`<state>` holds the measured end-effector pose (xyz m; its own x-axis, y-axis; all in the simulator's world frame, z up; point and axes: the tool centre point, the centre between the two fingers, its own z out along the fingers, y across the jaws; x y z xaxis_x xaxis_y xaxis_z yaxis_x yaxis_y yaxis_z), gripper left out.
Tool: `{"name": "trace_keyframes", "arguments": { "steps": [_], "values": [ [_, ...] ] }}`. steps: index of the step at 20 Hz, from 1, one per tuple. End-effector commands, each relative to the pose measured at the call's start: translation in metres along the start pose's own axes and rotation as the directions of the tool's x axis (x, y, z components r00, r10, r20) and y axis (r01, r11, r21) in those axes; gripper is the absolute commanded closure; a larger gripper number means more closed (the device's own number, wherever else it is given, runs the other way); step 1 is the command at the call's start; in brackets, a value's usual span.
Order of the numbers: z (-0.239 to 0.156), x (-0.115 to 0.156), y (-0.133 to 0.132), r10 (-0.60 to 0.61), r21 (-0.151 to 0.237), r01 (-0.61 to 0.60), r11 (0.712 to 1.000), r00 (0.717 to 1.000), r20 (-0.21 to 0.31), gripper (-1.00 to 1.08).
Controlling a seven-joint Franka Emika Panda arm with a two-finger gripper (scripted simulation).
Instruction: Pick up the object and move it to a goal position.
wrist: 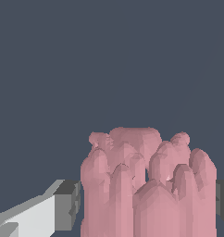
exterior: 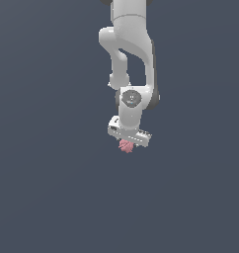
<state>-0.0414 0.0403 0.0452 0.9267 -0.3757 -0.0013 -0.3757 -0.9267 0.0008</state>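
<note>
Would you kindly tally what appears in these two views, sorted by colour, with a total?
Pink: 1, the lumpy object, sitting between the fingers
White: 1, the robot arm with its gripper
Total: 2

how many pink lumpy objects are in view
1: the pink clump sits directly under the white gripper, between its fingers in the wrist view. None other visible.

The arm (exterior: 131, 44) is glossy white, built of rounded, tubular links with dark seams at the joints. A grey circular cap marks the wrist (exterior: 131, 99). The tool (exterior: 126, 142) has a white, boxy body and dark grey fingertips (wrist: 67, 203).
</note>
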Motion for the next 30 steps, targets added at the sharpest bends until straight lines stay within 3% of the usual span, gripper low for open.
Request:
{"name": "trace_keyframes", "arguments": {
  "steps": [1,2,3,18,30],
  "values": [
    [0.004,0.001,0.000,0.000,0.001,0.000,1.000,1.000,-0.001,-0.92],
    [0.004,0.001,0.000,0.000,0.001,0.000,1.000,1.000,-0.001,-0.92],
    [0.004,0.001,0.000,0.000,0.001,0.000,1.000,1.000,-0.001,1.08],
    [-0.004,0.003,-0.002,0.000,0.002,0.000,1.000,1.000,-0.003,1.08],
    [-0.074,0.028,-0.010,0.001,0.001,-0.001,1.000,1.000,-0.002,1.08]
  ]
}}
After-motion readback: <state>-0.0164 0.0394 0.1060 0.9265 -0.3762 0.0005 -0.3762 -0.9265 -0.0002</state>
